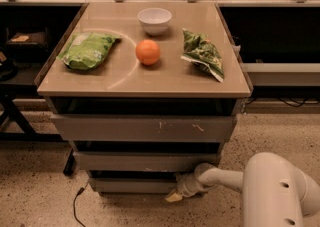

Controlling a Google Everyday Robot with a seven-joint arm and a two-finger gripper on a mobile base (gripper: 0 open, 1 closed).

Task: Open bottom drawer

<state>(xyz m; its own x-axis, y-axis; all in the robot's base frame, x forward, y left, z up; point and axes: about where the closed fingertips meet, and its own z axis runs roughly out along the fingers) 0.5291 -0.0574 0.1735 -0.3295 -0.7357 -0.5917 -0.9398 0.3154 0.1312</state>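
Observation:
The bottom drawer [132,185] is the slimmest grey-brown front, lowest under the table, just above the floor. Above it are the mid-width drawer [145,161] and the widest drawer [142,128] with pale scratch marks. My gripper [176,194] reaches in from the lower right on a white arm [225,177]. It sits at the right end of the bottom drawer's front, low by the floor.
On the tabletop [125,78] lie a green bag [86,50], an orange [148,51], a white bowl [154,20] and a second green bag [202,53]. A black cable [76,203] trails on the speckled floor at left. Dark shelving stands on both sides.

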